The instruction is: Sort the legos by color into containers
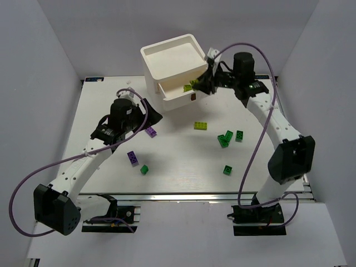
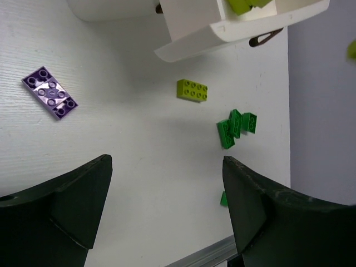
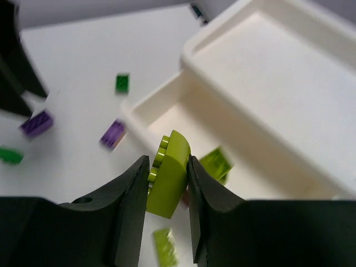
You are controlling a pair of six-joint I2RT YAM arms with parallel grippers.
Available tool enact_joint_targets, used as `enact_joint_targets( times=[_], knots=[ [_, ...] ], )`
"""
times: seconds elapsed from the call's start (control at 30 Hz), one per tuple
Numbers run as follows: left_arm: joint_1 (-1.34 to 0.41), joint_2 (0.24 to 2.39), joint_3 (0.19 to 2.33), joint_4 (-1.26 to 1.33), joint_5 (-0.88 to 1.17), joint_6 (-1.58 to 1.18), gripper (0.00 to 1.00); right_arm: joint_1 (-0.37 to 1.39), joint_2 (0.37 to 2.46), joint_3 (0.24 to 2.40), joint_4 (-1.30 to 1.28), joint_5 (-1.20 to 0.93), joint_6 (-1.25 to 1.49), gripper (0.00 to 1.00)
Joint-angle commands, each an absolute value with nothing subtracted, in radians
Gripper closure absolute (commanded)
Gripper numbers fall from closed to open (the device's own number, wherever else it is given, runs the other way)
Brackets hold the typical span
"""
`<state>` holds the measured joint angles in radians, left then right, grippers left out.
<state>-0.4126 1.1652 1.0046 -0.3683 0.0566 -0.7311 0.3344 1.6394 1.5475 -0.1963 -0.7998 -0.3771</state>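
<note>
right jaws pinch a yellow-green lego [image 3: 168, 181] above the pulled-out drawer [image 3: 161, 108] of the white unit [image 1: 178, 72]. another yellow-green lego [image 3: 217, 162] lies inside the drawer. left jaws gape wide over the surface [image 2: 128, 156], with a purple lego [image 2: 50, 93] nearby.

White table [image 1: 178, 161], plain pale walls [image 1: 39, 67], metal rail [image 1: 189, 196] at near edge

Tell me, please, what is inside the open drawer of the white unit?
Yellow-green bricks lie in the drawer; the tray above and the right gripper cover the rest.
</note>
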Motion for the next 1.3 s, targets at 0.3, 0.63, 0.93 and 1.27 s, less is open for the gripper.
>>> enact_joint_targets(
  times=[0.3, 0.63, 0.93, 1.27],
  knots=[
    [-0.423, 1.154, 0.976, -0.318, 0.158, -0.707, 0.1, 0.37, 2.118, 2.149, -0.041, -0.643, -0.135, 0.96],
    [-0.423, 1.144, 0.943, -0.29, 0.175, -0.724, 0.1, 0.361, 1.996, 1.941, -0.023, -0.719, -0.219, 0.85],
    [-0.423, 1.206, 0.968, -0.275, 0.201, -0.716, 0.1, 0.351, 1.961, 1.914, -0.094, -0.704, -0.265, 0.23],
    [-0.423, 1.183, 0.922, -0.281, 0.178, -0.73, 0.13, 0.224, 1.608, 1.505, 0.049, -1.054, -0.518, 0.48]
  ],
)
